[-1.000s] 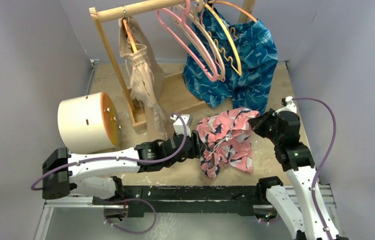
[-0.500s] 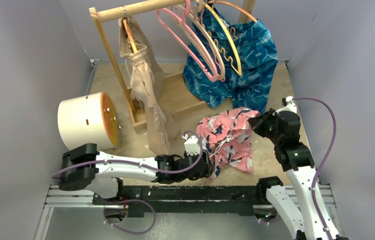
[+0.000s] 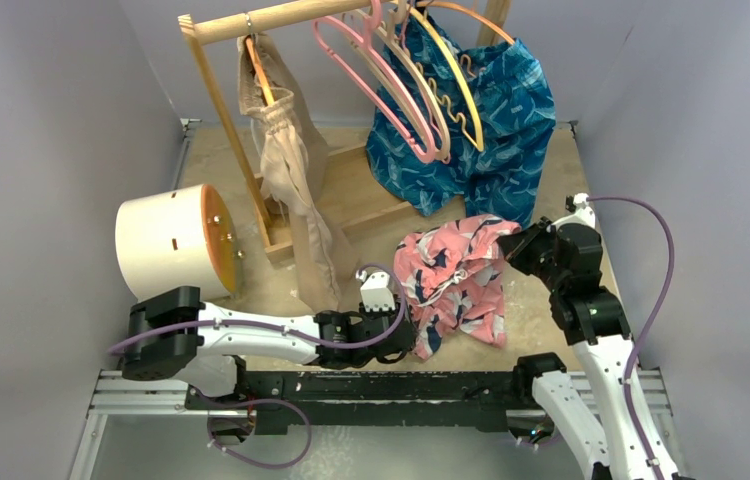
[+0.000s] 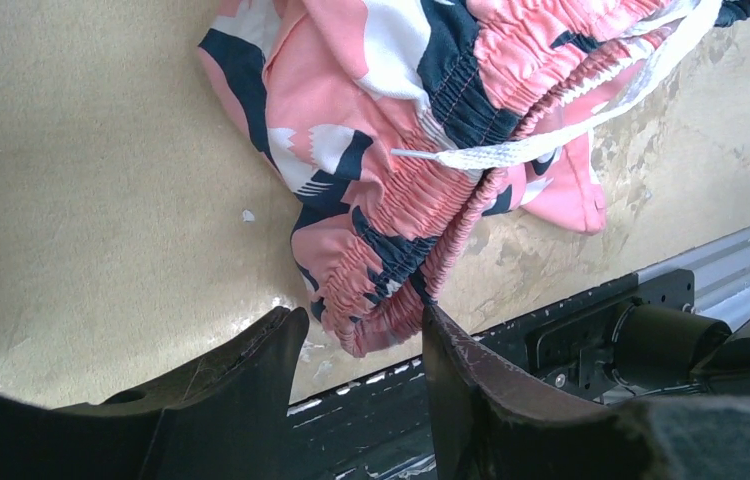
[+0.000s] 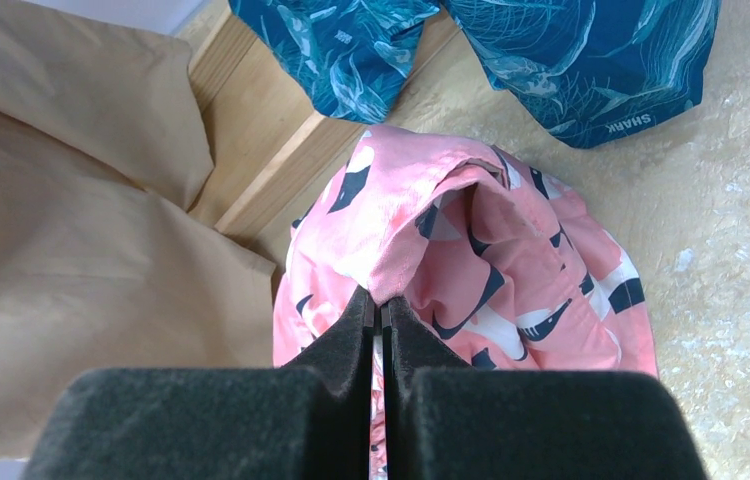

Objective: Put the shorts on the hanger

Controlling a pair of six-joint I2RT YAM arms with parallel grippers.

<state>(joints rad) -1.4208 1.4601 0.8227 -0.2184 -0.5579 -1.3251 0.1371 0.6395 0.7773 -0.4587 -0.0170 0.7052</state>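
Right wrist view had the right gripper (image 5: 379,308) at the bottom of the picture, its two dark fingers pressed together on a raised fold of the shorts (image 5: 471,250), the pink cloth pinched between the tips; from that fold the garment fell away in a rumpled heap onto the table (image 5: 731,250); past it, toward the top of the same view, were the hems of the blue shorts (image 5: 571,60), and to the left a broad drape of beige shorts (image 5: 71,230) beside a wooden base board (image 5: 261,150).

From the left wrist, the left gripper (image 4: 361,330) had its fingers apart, one on either side of the lowest bulge of the gathered elastic waistband; whether the fingers touched the cloth I could not tell; the white drawstring (image 4: 551,135) trailed across the folds above, and the black rail at the table's near edge showed below.

From overhead, the pink printed shorts lay bunched on the table between the two arms, toward the right of the middle, the left arm reaching low along the near edge to their lower left corner and the right arm bent in at their upper right corner.

The hanger (image 3: 427,150) was well apart from them, hooked over the wooden rail (image 3: 271,18) at the back with nothing on it, just beside a beige hanger and a yellow one (image 3: 456,90); the blue shorts hung behind those, the beige shorts hung at the left end of the rail, and a cream drum (image 3: 166,245) lay on its side at the left of the table.
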